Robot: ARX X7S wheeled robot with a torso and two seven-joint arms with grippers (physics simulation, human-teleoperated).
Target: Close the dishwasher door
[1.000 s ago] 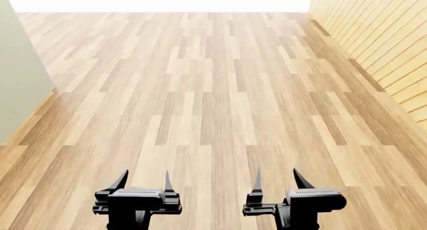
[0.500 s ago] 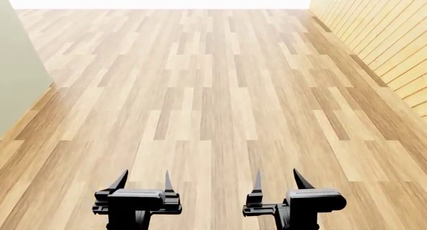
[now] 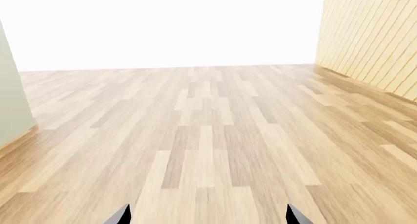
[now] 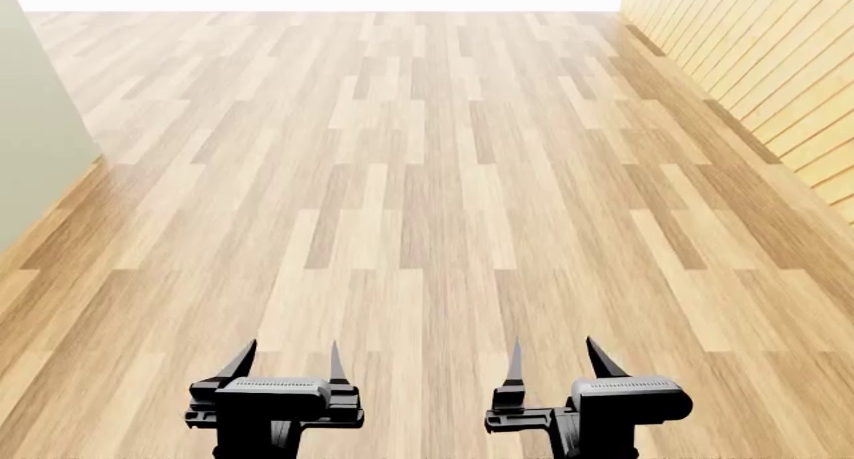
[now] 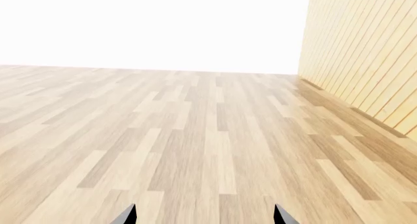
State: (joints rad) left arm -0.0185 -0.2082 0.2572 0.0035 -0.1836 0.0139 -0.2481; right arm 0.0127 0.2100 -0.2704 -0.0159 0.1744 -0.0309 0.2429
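Left gripper (image 4: 286, 361) and right gripper (image 4: 551, 358) held low and side by side over the wooden floor (image 4: 414, 199), each with its jaws spread and nothing between them. Bare planks run ahead to a bright white far edge. A pale grey-green wall (image 4: 34, 139) bounds the floor on the robot's left, a slatted wooden wall (image 4: 767, 59) on its right. The dishwasher door appears in none of the three views.
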